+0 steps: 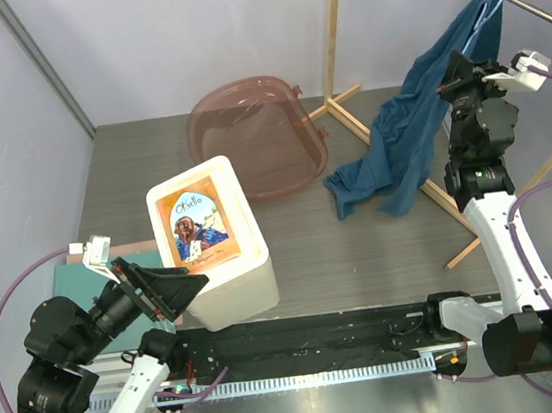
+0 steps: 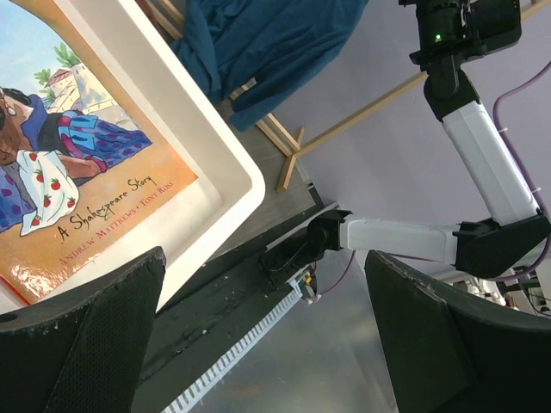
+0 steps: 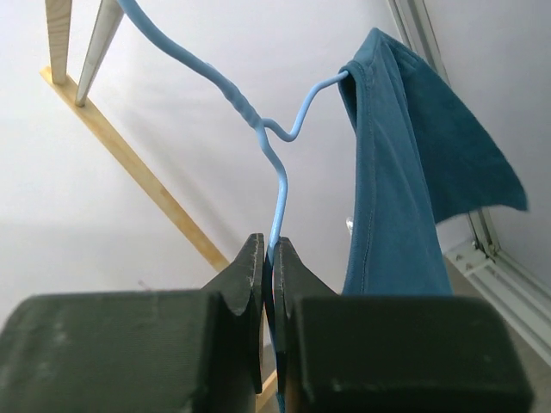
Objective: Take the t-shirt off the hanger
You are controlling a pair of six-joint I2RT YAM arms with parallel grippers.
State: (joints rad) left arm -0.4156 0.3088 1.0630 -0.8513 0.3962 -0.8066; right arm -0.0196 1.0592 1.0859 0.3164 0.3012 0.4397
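Up near two o'clock on the table, the right claw (image 3: 269,249) was pinched tight on the thin blue wire of the hanger (image 3: 258,129), just below its twisted neck. The t-shirt (image 3: 392,198) hung from only one bent end of the wire, at about one o'clock from the claw in the wrist view. Seen from above, the cloth ran down from there, and its bottom part lay in a heap on the table by the foot of the wooden rack (image 1: 337,48). Way over at eight o'clock, the left claw (image 1: 170,285) was wide open and held nothing. It was just beside the white box (image 1: 240,281) with a picture book (image 1: 196,226) in it.

The shirt looked almost off, so the job was likely to slip that last bit free. The wire was thin and could spin in the pinch, so a firm hold would matter. Tipping the loaded end down, or moving the hanger away from the heap, would probably let the cloth slide off along the wire. A hard yank could snag the cloth or shake the rack.
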